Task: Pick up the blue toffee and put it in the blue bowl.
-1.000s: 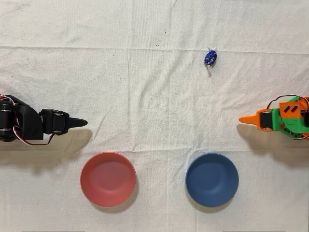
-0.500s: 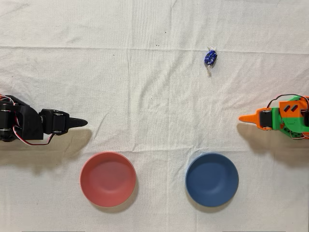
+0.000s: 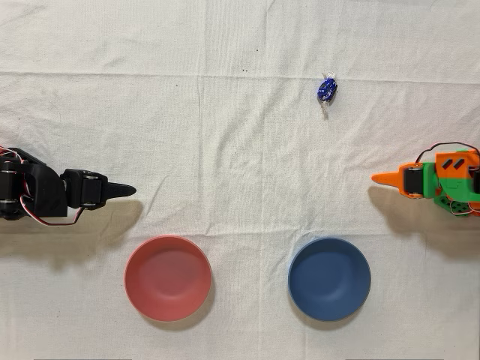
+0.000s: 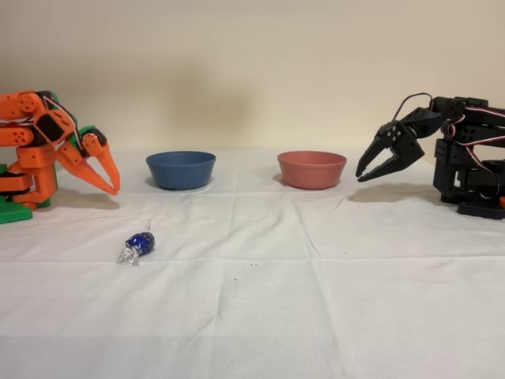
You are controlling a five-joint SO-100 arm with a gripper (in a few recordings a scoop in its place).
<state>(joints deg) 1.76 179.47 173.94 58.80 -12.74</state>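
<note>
Fingers on the orange gripper point(image 4: 109, 175) hang nearly together, tips pointing down at the cloth with only a sliver of gap showing from the side, and nothing between them; I would call them closed on air; from above the gripper point(image 3: 381, 178) reads as one orange point near the right edge. Compared with a second ago that point has drawn slightly back toward the right edge and crept a little up the overhead picture, and the green and orange body behind it has shifted the same way; a small stir, I judge, the arm just starting to lift out of its rest and turn toward its target, no real reach yet.

Nothing else has moved; the blue toffee point(image 3: 326, 89) lies where it lay, on the white tablecloth point(image 3: 225, 112), well apart from the gripper; in the side view the toffee point(image 4: 139, 244) sits on the cloth in front of the orange arm, nearer the camera. Further off, the blue bowl point(image 3: 329, 279) holds nothing, the red-pink bowl point(image 3: 167, 277) beside it; the black arm point(image 3: 45, 193) stands idle. So the pick is not yet begun; the fingers will need to spread before they come down over the foil.
</note>
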